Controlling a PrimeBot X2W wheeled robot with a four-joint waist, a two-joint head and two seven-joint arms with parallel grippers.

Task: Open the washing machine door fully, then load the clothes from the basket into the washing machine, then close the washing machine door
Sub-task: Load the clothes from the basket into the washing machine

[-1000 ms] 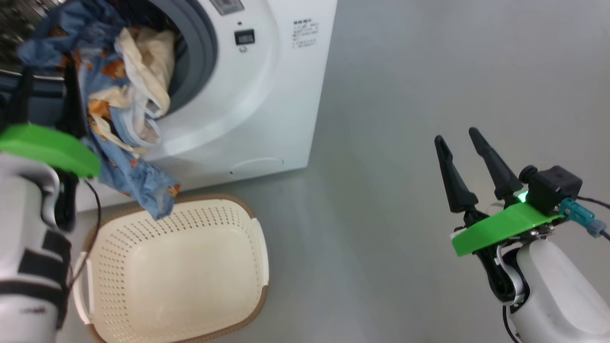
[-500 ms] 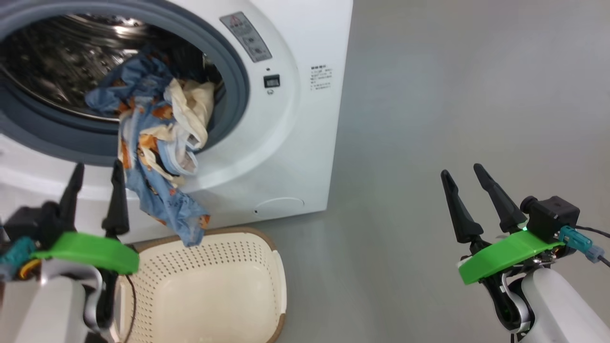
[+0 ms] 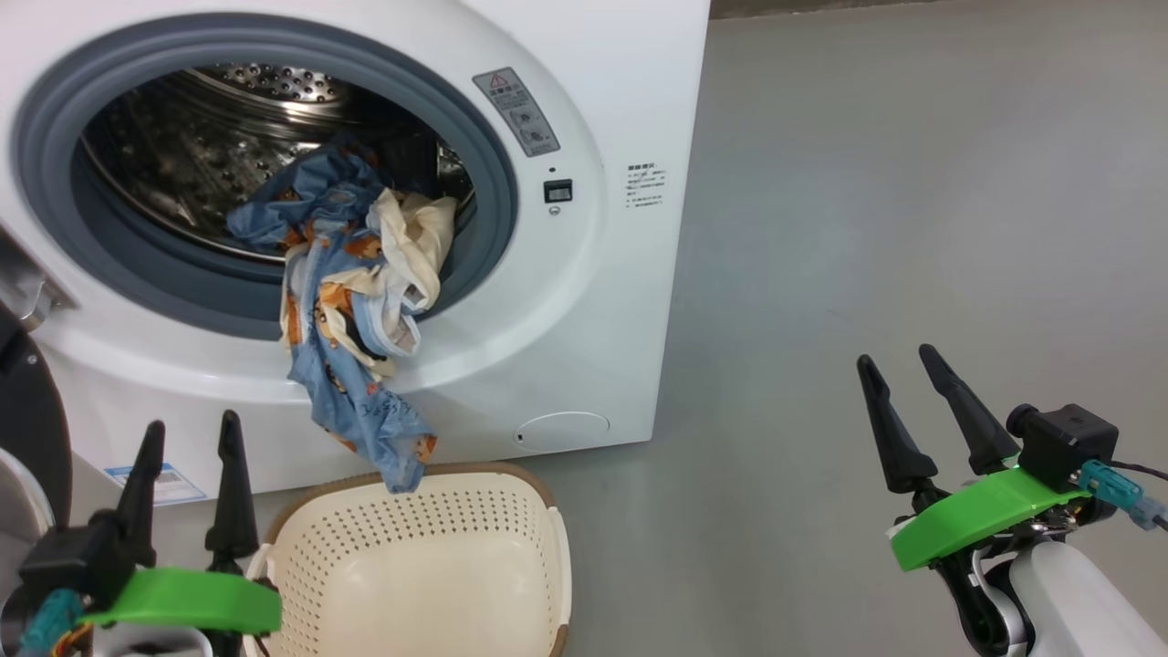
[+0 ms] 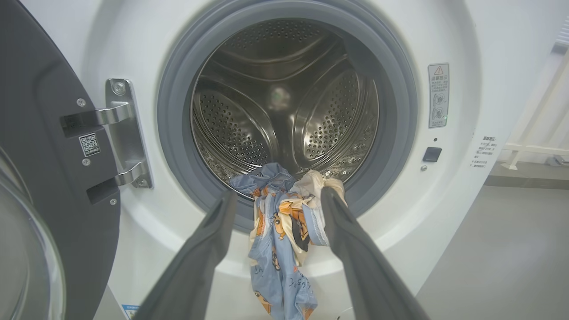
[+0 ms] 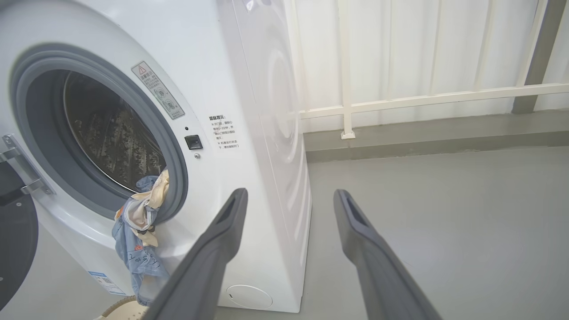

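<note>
The white washing machine stands with its door swung wide to the left on its hinge. The clothes, blue printed fabric with a cream piece, lie over the grey seal, half in the steel drum and half hanging down the front toward the basket. The basket sits on the floor below the opening with nothing in it. My left gripper is open, low and in front of the machine, holding nothing. Off to the right over the floor, my right gripper is open too.
Grey floor stretches to the right of the machine. A white railing and wall run behind it. A blue label sticker and a round cap sit low on the machine's front.
My left gripper drew back from the opening; the bundle still hangs over the seal. The head camera tilted, shifting the whole picture.
</note>
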